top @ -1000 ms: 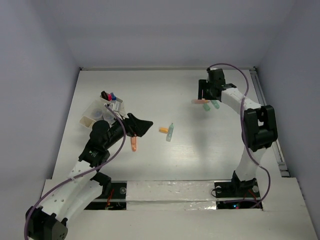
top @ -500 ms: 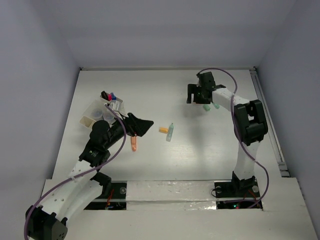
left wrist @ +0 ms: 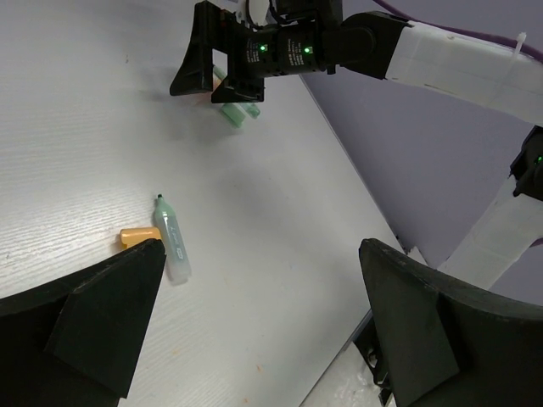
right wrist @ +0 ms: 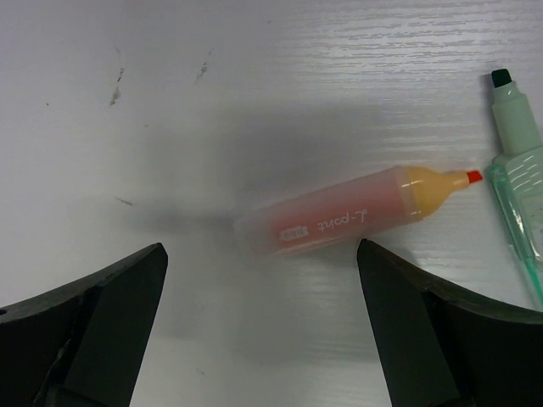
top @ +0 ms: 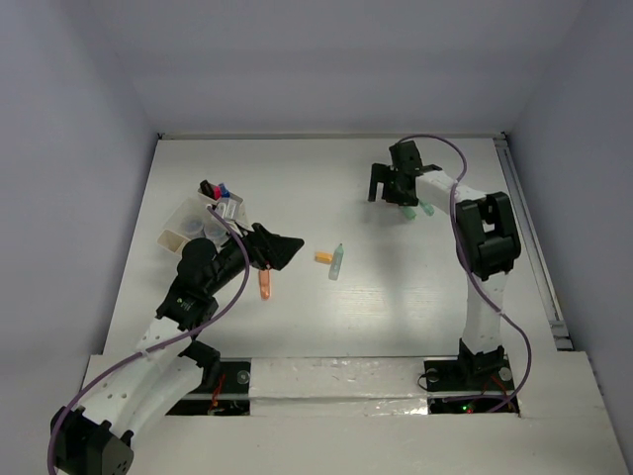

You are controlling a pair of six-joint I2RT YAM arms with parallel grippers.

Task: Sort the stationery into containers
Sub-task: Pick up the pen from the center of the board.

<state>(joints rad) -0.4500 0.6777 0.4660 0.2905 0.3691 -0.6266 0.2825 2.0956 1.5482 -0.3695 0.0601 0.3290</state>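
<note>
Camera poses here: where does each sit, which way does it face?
Top external: above and behind the bases, looking down on the table; both arms show.
Left wrist: raised, facing across the table at the right gripper; own open fingers frame the bottom.
Right wrist: straight down on an orange highlighter; own open fingers at the bottom corners.
Shared: top and left wrist both show the pale green marker beside an orange piece.

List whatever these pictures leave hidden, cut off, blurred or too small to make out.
Orange highlighter: blurred in the right wrist view, small label unreadable; in the top view the right gripper covers it.
Green marker: cut off by the right wrist view's right edge.
Bins: contents too small to tell in the top view.
Orange piece: partly behind the left gripper in the left wrist view.
</note>
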